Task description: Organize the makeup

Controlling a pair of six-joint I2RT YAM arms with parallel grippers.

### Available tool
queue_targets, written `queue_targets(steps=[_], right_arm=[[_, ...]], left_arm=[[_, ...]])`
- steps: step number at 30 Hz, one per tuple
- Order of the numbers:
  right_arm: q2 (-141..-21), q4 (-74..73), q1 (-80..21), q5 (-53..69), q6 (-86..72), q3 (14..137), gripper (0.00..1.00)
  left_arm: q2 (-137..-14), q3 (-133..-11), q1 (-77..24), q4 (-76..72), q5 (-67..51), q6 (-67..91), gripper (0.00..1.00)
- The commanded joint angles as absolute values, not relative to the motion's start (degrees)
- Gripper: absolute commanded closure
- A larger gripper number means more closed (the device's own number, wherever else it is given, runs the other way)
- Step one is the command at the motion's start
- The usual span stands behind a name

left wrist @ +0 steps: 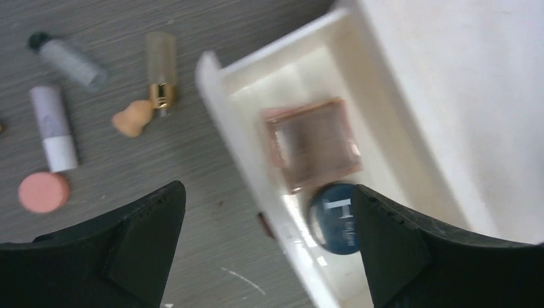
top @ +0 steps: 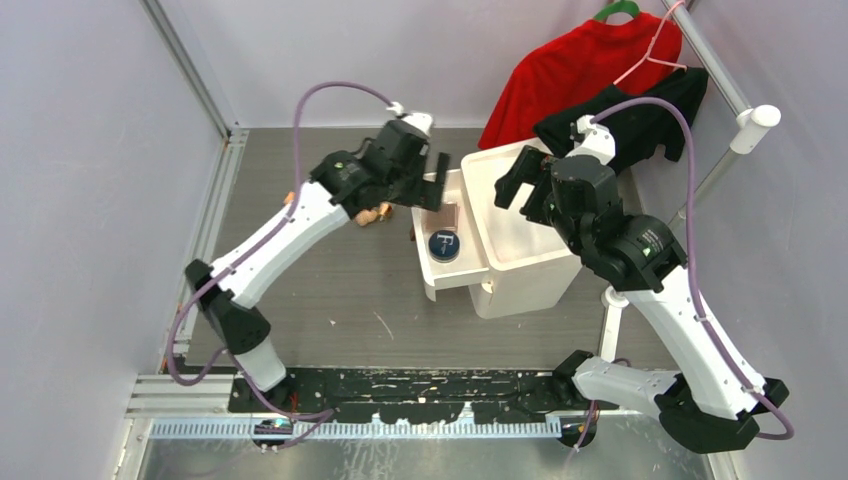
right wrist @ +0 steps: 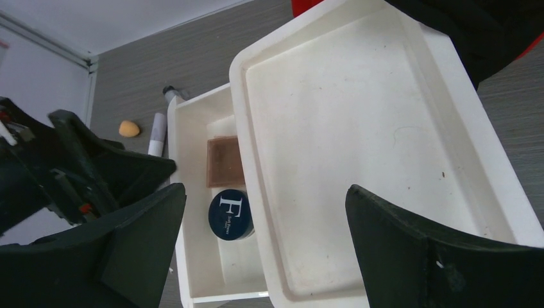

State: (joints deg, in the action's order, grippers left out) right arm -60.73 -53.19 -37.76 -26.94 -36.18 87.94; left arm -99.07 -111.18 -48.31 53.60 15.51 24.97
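the square brown palette (left wrist: 312, 144) and the round navy compact (left wrist: 333, 218) lie in the open white plastic drawer (left wrist: 237, 141). the orange teardrop sponge (left wrist: 133, 119), round pink sponge (left wrist: 43, 192), white tube (left wrist: 54, 128), clear dark-capped vial (left wrist: 67, 61) and gold-collared bottle (left wrist: 160, 70) lie loose on the grey table (left wrist: 160, 186) beside it. the left gripper (left wrist: 266, 212), over the drawer's rim, and the right gripper (right wrist: 263, 205), above the white box (right wrist: 359, 128), both have jaws apart and empty. the orange sponge touches the bottle, so grabbing either could roll the other away, and a low swing might clip the rim.
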Motion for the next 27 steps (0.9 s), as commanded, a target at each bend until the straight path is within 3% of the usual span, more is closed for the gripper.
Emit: queue_targets(steps=[1,10,16,27], right_arm=[[-60.1,-51.1,-37.8,-27.4,-36.5,87.7,0.0],[-61.2,-51.1,-37.9,-25.9,-35.9,88.3,0.0],[-60.9,-50.9,-37.8,-26.2,-36.0,88.1,0.0],[-60.5,-51.2,-37.8,-26.5,-36.2,87.7,0.0]], left_arm=[[-91.2,-103.2,-37.7,56.3,18.0,27.8,0.01],[-86.4,-79.1,-15.7,50.5,13.3,31.2,0.01],[-92.8,-76.9,-11.3,50.3,15.2,30.0,0.01],[-104.5,-77.7,-5.2,44.2,3.6,18.9,0.02]])
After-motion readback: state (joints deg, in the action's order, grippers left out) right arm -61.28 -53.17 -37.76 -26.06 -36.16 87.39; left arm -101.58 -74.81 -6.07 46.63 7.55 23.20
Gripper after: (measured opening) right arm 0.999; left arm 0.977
